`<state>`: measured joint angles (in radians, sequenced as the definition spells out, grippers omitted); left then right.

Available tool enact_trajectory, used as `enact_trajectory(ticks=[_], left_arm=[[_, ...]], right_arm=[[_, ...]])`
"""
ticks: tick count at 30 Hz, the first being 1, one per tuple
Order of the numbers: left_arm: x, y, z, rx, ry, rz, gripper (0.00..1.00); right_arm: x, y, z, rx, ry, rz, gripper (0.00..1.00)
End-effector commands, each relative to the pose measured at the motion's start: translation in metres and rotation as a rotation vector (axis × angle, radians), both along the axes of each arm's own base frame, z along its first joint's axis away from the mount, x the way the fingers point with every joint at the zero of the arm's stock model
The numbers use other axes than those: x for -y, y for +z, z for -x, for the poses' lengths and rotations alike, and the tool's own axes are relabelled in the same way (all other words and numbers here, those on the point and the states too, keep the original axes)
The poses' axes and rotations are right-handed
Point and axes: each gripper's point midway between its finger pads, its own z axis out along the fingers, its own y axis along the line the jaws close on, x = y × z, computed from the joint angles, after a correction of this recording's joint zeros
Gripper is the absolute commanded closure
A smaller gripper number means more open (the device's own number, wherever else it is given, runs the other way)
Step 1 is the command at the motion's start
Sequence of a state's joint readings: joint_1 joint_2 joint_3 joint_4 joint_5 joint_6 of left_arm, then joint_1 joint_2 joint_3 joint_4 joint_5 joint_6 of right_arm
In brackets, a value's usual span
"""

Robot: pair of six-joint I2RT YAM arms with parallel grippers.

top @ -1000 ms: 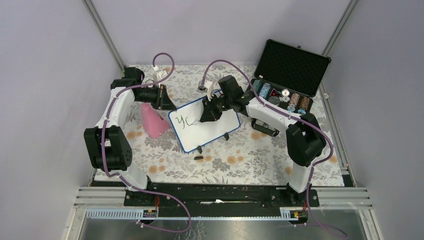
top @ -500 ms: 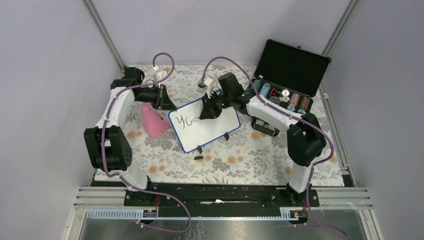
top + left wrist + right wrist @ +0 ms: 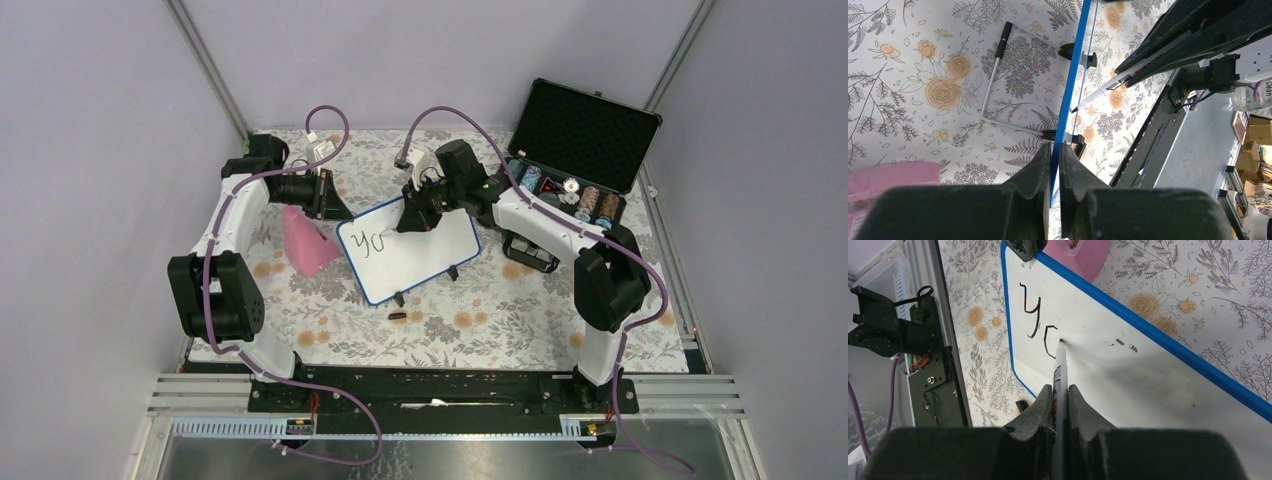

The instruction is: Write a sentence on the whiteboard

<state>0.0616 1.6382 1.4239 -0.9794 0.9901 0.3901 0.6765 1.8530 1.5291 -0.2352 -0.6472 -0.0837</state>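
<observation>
Blue-framed, the whiteboard (image 3: 428,262) is sitting on the flowered cloth (image 3: 500,320) mid-table, just beside a pink object (image 3: 305,245). The left gripper (image 3: 1054,150) is pinching its blue edge. The right gripper (image 3: 1060,390) is pinching a marker (image 3: 1060,365), whose tip is touching the sentence (image 3: 1039,322) at its second letter.

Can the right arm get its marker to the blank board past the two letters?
Likely yes: the marker tip sits on the whiteboard by the lettering, the surface beyond is unobstructed, and the left jaws pinch only its edge.
</observation>
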Motion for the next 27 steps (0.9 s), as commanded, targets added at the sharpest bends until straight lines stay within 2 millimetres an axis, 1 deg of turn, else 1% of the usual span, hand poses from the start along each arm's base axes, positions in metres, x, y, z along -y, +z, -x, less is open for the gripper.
enact_trajectory(ticks=[1, 8, 16, 24, 27], left_arm=[[0.002, 0.006, 0.000, 0.033, -0.016, -0.005, 1.00], [0.002, 0.005, 0.000, 0.031, -0.016, -0.006, 1.00], [0.002, 0.005, 0.000, 0.032, -0.017, -0.007, 1.00], [0.001, 0.005, 0.000, 0.031, -0.014, -0.008, 1.00], [0.002, 0.005, 0.000, 0.030, -0.015, -0.005, 1.00]], right_arm=[[-0.010, 0.015, -0.014, 0.058, -0.012, -0.030, 1.00], [-0.014, 0.018, -0.013, 0.061, -0.006, -0.037, 1.00], [-0.018, 0.013, -0.006, 0.054, 0.014, -0.030, 1.00], [-0.021, 0.016, -0.001, 0.056, 0.028, -0.037, 1.00], [-0.020, 0.021, 0.001, 0.058, 0.033, -0.044, 1.00]])
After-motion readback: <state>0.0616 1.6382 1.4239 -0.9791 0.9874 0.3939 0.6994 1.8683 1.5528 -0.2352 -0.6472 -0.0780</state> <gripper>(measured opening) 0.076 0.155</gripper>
